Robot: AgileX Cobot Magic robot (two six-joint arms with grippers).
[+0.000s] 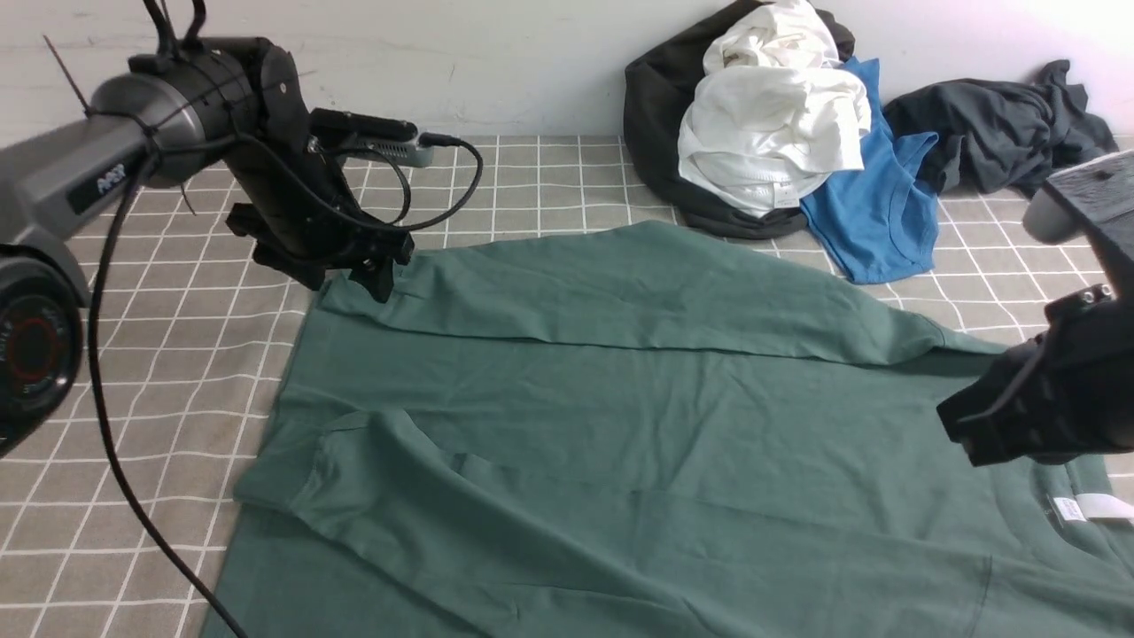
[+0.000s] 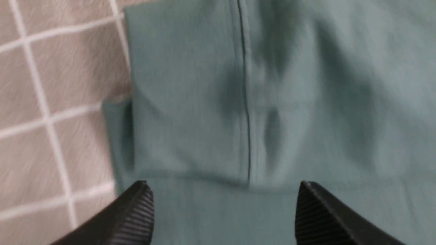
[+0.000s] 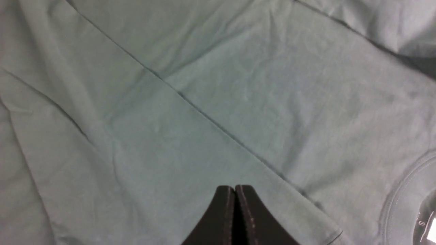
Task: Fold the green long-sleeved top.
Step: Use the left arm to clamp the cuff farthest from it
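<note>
Left tool (image 2: 223, 204) gapes over the green top (image 1: 620, 425)'s sleeve end (image 2: 190, 102); I see right tool (image 3: 235, 195) pinched empty above its body.

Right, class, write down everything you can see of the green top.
The green top is soft, matt jersey, spread flat and slightly creased on the checked cloth. Its far long sleeve is folded across the body, and the cuff ends below the open left gripper. A white label shows at its neck.
</note>
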